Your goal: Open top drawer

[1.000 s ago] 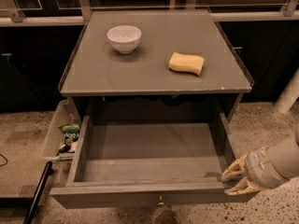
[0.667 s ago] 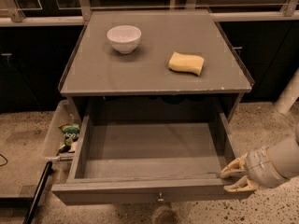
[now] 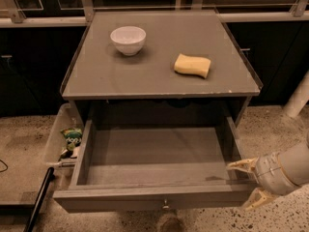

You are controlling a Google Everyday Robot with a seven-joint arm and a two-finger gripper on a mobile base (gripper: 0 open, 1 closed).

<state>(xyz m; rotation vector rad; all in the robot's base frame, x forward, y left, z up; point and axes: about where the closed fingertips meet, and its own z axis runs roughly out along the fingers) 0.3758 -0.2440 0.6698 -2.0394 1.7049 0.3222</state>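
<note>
One drawer (image 3: 154, 159) stands wide open under the grey table (image 3: 159, 83), its deep plain grey box in full view. Its flat front faces the camera at the bottom of the view, with a small round metal knob (image 3: 165, 207) at the centre. The gripper (image 3: 237, 186) sits at the drawer's front right corner, reaching in from the right on a pale arm (image 3: 289, 167). Its two tan fingers (image 3: 241, 165) are spread apart. One lies over the top of the right front corner, just inside the box, and the other hangs lower, outside the front panel near the floor. The right end of the front panel lies between them, but whether either finger presses on it cannot be told. On the table a white bowl (image 3: 128, 38) stands upright toward the back left. A yellow sponge (image 3: 192, 65) lies flat to the right of centre, well apart from the bowl. Left of the drawer, low beside the table, is a pale bin (image 3: 57, 129) with a green packet (image 3: 73, 137) in it. A black pole (image 3: 39, 201) slants across the lower left corner over the speckled floor (image 3: 275, 129). A white post (image 3: 297, 98) rises at the right edge.
</note>
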